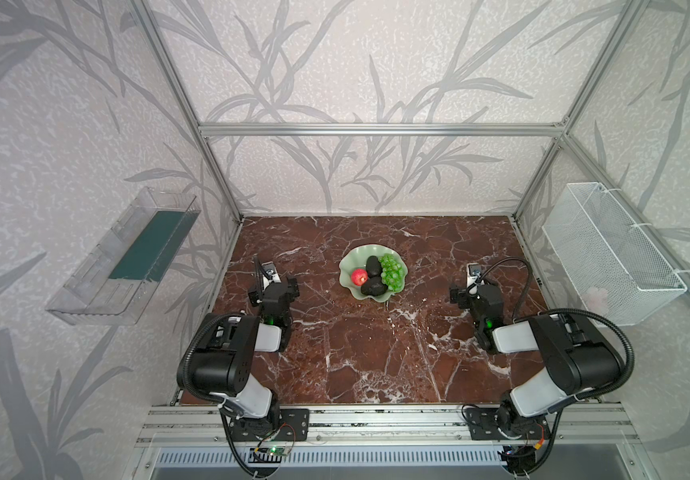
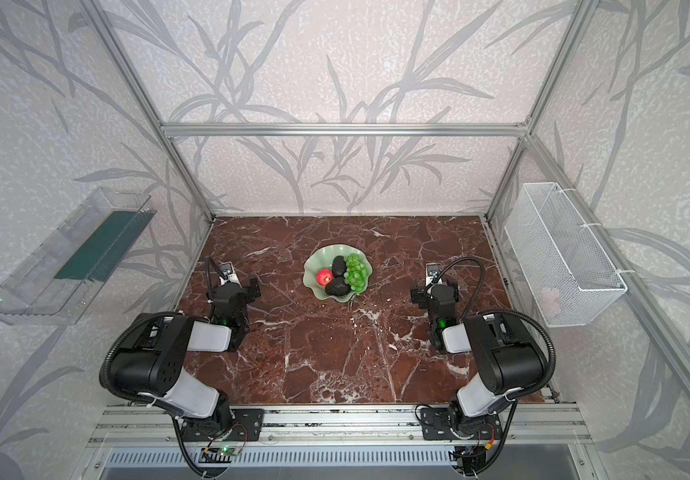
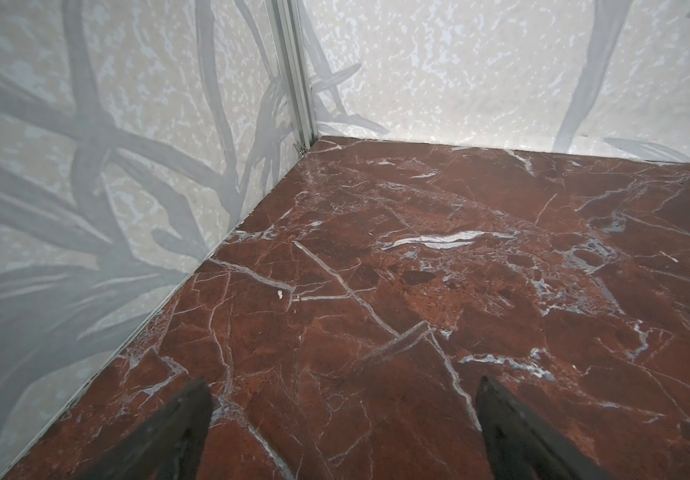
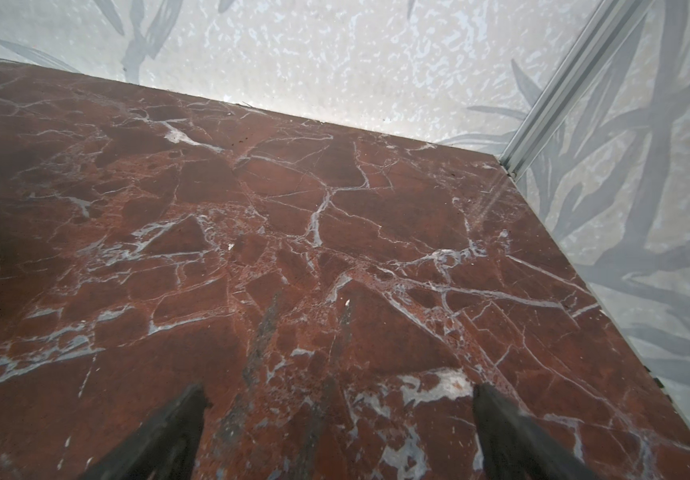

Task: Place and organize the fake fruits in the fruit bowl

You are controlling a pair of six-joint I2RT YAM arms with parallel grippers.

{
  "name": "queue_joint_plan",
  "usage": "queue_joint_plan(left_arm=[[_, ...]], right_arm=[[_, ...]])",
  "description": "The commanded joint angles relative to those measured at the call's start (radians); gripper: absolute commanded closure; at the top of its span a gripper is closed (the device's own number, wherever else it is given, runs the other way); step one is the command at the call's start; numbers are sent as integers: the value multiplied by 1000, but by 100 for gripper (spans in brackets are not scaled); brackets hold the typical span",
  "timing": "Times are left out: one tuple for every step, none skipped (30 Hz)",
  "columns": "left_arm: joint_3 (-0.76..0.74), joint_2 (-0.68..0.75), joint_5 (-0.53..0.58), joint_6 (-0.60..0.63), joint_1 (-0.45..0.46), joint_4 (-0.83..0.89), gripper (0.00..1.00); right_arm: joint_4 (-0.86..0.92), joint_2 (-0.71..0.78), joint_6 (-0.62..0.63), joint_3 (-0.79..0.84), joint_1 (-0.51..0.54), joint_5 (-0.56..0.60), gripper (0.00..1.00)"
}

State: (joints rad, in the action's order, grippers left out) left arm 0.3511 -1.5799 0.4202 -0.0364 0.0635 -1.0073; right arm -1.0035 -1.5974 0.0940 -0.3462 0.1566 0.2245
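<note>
Mint-green fruit bowl (image 1: 353, 258) at mid-table holds the apple (image 1: 359, 276), both avocados (image 1: 373, 266) and the grapes (image 1: 391, 272), so the task looks complete: left gripper (image 3: 343, 386) and right gripper (image 4: 339, 390), both spread wide and empty, should rest well clear of its rim.

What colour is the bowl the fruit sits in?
Pale mint green, with a wavy rim. The bowl shows best in a top view.

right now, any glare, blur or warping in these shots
In both top views the frame posts splay from the wide lens, and the apple carries a highlight; left wrist view, fingertips blurred, table sharp; right wrist view, far wall washed out.
</note>
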Motion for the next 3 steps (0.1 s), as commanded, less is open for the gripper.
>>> queue_joint_plan(left_arm=[[2,-6,-2,7,-3,-25,1],[0,-8,-2,9,-3,-31,1],[1,-9,-1,11,-2,-33,1]], right_arm=[[8,10,-22,-22,-26,-76,1],[11,9,-11,-24,-26,-101,1],[17,10,-8,-24,-24,-112,1]])
